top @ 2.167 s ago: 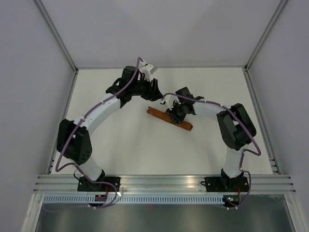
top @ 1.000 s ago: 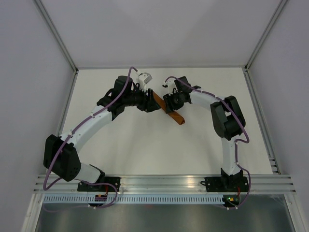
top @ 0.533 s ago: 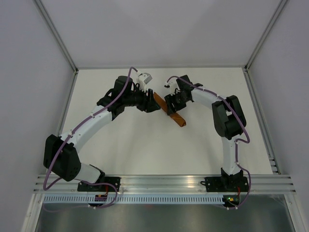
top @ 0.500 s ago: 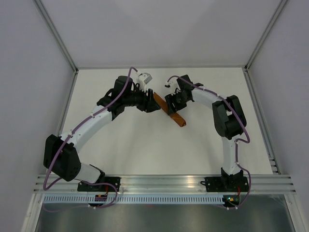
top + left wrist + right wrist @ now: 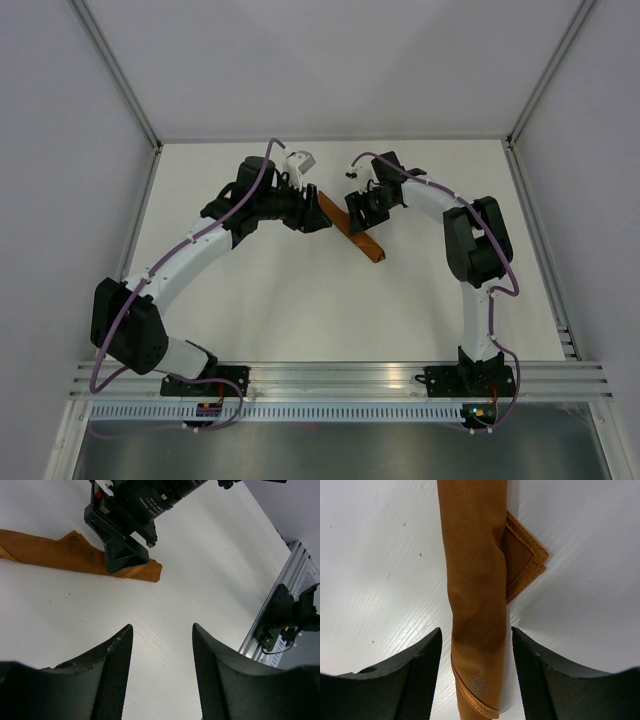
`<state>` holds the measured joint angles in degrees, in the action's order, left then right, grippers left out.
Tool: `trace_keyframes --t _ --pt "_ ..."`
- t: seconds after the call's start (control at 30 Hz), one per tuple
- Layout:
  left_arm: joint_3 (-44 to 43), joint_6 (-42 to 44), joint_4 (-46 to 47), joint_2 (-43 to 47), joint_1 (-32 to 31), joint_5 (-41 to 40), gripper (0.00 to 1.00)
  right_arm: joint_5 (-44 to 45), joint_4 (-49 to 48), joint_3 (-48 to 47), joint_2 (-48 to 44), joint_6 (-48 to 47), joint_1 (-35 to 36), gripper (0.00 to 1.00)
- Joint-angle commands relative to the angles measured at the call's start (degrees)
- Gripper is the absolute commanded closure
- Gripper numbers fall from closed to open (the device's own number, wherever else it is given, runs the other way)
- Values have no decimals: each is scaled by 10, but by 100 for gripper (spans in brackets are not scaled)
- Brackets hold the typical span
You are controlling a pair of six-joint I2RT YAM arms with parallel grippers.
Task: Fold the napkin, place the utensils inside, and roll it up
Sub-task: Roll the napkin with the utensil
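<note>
Right gripper (image 5: pixel 476 630) first: its jaws stand apart, one finger on either side of the napkin (image 5: pixel 475 555), straddling it rather than clamping it. On the wrist view there is a sliver of white table (image 5: pixel 300 290) showing by the left-hand finger; on the other side the pad sits so close to the cloth that I can't say whether it brushes it or not.

And that napkin is no flat sheet now: it's a tight rust-orange roll lying on the table, running straight away from the camera between those fingers. One loose corner flap (image 5: pixel 525 560) pokes out from under the roll on its right side. No utensils on show; they may be wrapped inside, but nothing here proves it.

Over to the left gripper (image 5: pixel 162 626): jaws apart too, nothing between them but bare table, and it hovers just beside the roll's far end, near its partner.

From above, the roll lies on a diagonal mid-table between the two wrists.

My read: this is the very end of the job, the rolling step, with the roll formed. The next move calls for a clean, straight lift away so the fingers don't drag the cloth and let that corner unwind.
</note>
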<state>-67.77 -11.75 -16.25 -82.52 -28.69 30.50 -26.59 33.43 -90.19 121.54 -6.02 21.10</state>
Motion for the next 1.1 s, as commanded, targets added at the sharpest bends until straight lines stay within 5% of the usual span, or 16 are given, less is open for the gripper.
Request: trace_keyframes --t 0.0,0.5,0.83,1.07 --pt "-18 -20 -2 0 0 -4 44 -7 6 -23 -29 14 -8 36" --pt "6 -5 -62 133 0 -70 41 -129 10 49 -229 19 -155 33" --pt "62 41 -126 278 1 -147 33 -78 105 161 -469 -87 -310 30" --pt "100 60 -125 305 1 -147 32 -79 73 232 -553 -57 -331 27"
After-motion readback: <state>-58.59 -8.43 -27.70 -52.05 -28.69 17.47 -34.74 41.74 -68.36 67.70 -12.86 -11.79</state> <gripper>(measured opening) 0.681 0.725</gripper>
